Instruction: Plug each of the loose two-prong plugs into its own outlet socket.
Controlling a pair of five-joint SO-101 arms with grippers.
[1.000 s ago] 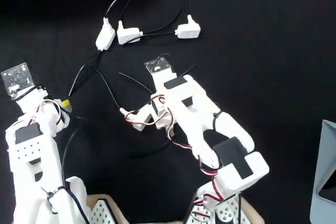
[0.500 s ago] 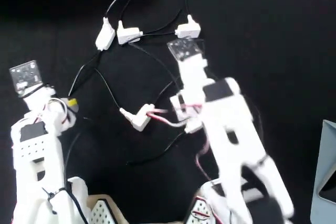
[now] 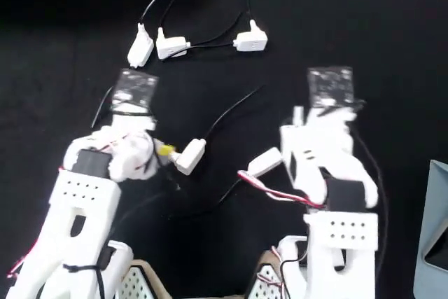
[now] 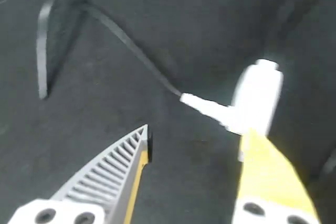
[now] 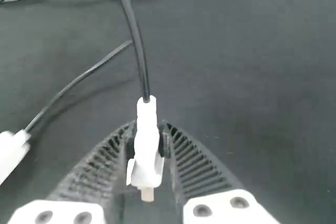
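We squeeze a small white plastic plug (image 5: 144, 150) in our right gripper (image 5: 147, 127). Its long side points ahead to the white plastic sockets (image 3: 250, 40), top middle. Our left gripper (image 4: 195, 132) is open beside a second white plastic plug (image 4: 254, 100).

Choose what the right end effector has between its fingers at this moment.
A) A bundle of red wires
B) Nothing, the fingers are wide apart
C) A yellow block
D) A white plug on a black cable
D: in the right wrist view the right end effector is closed on a white plug, and the plug's black cable runs away from it over the dark table.
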